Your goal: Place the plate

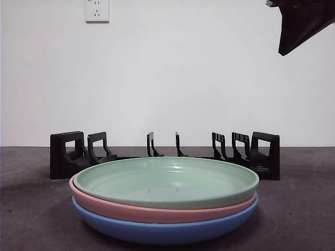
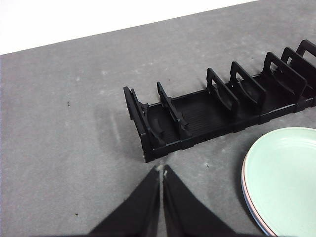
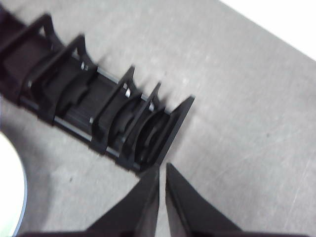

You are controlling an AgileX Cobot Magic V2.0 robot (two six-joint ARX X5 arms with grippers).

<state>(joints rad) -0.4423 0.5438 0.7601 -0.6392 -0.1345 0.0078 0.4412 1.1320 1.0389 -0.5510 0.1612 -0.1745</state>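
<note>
Now | glossy round plates (image 1: 165,204) stacked (green topmost) | ribbed black rack (image 1: 165,155) | both end effectors nearly closed, empty

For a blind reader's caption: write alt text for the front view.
Three shallow plates sit stacked on a dark grey table: a green plate on top, a pink plate under it, and a blue plate at the bottom. Behind them stands an empty black plate rack before a white wall, and a black claw tip shows at the upper right corner.
</note>
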